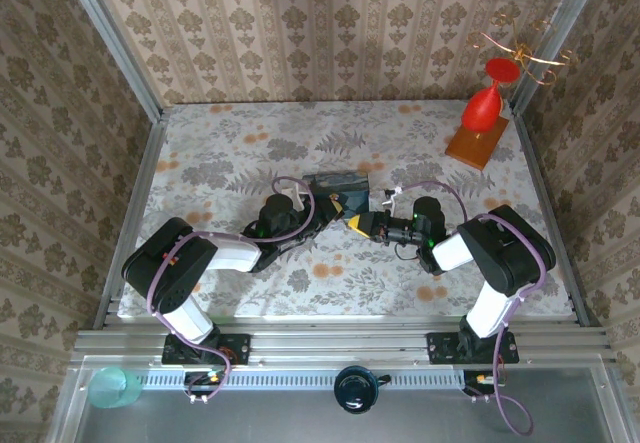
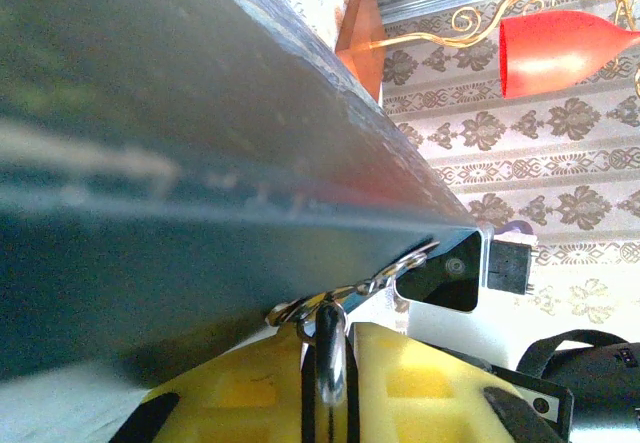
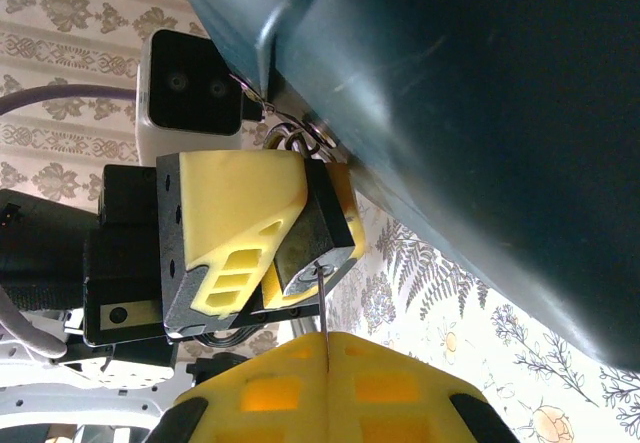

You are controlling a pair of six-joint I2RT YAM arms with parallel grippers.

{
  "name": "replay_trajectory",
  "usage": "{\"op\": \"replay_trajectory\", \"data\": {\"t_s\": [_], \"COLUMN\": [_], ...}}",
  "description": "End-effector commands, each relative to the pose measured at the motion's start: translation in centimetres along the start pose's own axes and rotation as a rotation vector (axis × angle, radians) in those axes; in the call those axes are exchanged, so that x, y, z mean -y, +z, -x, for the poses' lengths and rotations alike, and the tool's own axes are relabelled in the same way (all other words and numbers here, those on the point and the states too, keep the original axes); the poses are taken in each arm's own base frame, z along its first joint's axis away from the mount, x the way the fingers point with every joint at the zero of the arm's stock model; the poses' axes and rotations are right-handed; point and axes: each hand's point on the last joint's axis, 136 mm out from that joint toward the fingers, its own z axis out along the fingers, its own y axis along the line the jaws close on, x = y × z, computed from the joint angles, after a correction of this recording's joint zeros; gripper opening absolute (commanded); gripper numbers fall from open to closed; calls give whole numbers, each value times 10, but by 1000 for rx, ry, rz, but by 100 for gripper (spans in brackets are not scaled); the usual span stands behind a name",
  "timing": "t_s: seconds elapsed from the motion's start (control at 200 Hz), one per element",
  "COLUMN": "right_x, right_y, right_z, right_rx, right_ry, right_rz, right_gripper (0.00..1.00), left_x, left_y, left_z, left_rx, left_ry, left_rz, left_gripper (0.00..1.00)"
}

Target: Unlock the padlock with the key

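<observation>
The padlock [image 3: 318, 225], a small black block, is clamped between the yellow fingers of my left gripper [image 2: 335, 341], which is shut on it. Its silvery loop [image 2: 332, 355] rises between those fingers and hooks through the metal clasp [image 2: 385, 278] on the edge of the blue tin [image 2: 200, 163]. My right gripper [image 3: 325, 343] is shut on the key [image 3: 323, 301]. The thin blade's tip sits in the keyhole on the padlock's underside. In the top view both grippers [image 1: 337, 206] [image 1: 362, 225] meet just in front of the tin [image 1: 335, 182].
A red goblet [image 1: 481, 109] on a wooden base [image 1: 478, 146] with a gold wire stand sits at the back right. Wallpapered walls close in the floral table [image 1: 230, 163] on three sides. A teal cup [image 1: 113, 387] stands beyond the front rail.
</observation>
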Motion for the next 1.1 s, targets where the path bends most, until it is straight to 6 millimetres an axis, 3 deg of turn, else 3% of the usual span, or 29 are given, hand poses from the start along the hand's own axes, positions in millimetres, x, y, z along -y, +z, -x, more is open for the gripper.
{"op": "replay_trajectory", "data": {"t_s": [0.0, 1.095], "right_x": [6, 25], "right_y": [-1, -4], "right_z": [13, 24], "right_rx": [71, 188], "right_ry": [11, 136], "right_rz": [-28, -95], "right_gripper": [0, 0], "left_x": [48, 71], "left_y": [1, 10], "left_z": [-14, -23], "left_rx": [-59, -45], "left_ry": [38, 49], "left_rz": [-168, -236], "left_gripper": [0, 0]}}
